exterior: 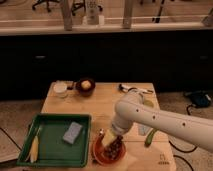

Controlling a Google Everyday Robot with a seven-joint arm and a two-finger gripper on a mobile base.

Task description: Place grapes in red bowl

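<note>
Gripper: the gripper [111,139] hangs down from the white arm [165,120] right over the red bowl [98,151], at the front edge of the wooden table [107,102]; I cannot tell how it is set.
Grapes: the grapes [115,146] sit inside the red bowl, directly below and touching or nearly touching the end of the gripper; I cannot tell which.
Red bowl: just right of the green tray [50,150], close to the table's front edge.
Green tray: holds a grey-blue sponge [73,132] near its middle and a pale yellow corn cob [34,148] along its left side.
Back of table: a small dark bowl [85,86] with a pale yellowish round thing [86,85] in it, and a white cup [60,88] just beside it on the left.
Right side: something green [150,137] lies near the table's right edge, partly behind the arm.
</note>
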